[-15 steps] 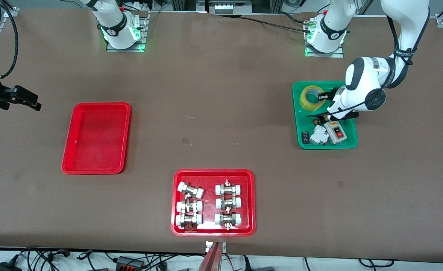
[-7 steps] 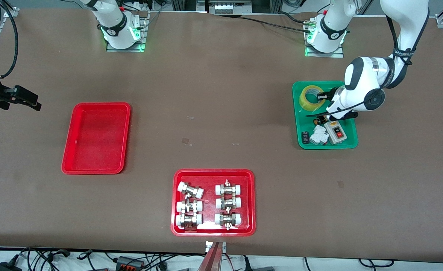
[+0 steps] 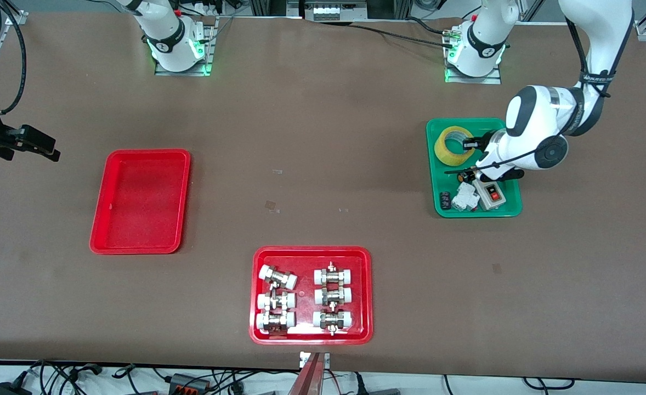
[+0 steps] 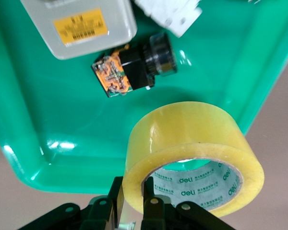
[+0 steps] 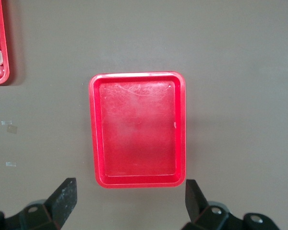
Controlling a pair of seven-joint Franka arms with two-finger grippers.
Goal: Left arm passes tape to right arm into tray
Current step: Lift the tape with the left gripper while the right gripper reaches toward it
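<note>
You are looking at a broad table covered in matte brown sheeting, with both arm bases bolted along its edge farthest from the front camera. The wider red tray, glossy plastic with rounded corners, is sitting nearest the front camera and carrying six silver-and-white pipe fittings in two columns. The tray you care about, the narrower plain red one with a raised rim, is lying toward the right arm's end of the table, its smooth floor showing faint scuffs in the right wrist view. The green tray is sitting toward the left arm's end, shiny and shallow, holding a grey box with a red switch, a white ribbed part and a small black-and-orange component.

The tape, a wide translucent yellow roll with a large round hole, is being lifted at a tilt over the green tray's end farthest from the front camera. Your left gripper is pinching the roll's wall, one finger inside the printed core and one outside, as the left wrist view shows. Your right gripper is waiting over the table's edge near the plain tray, its black jaws spread wide.
</note>
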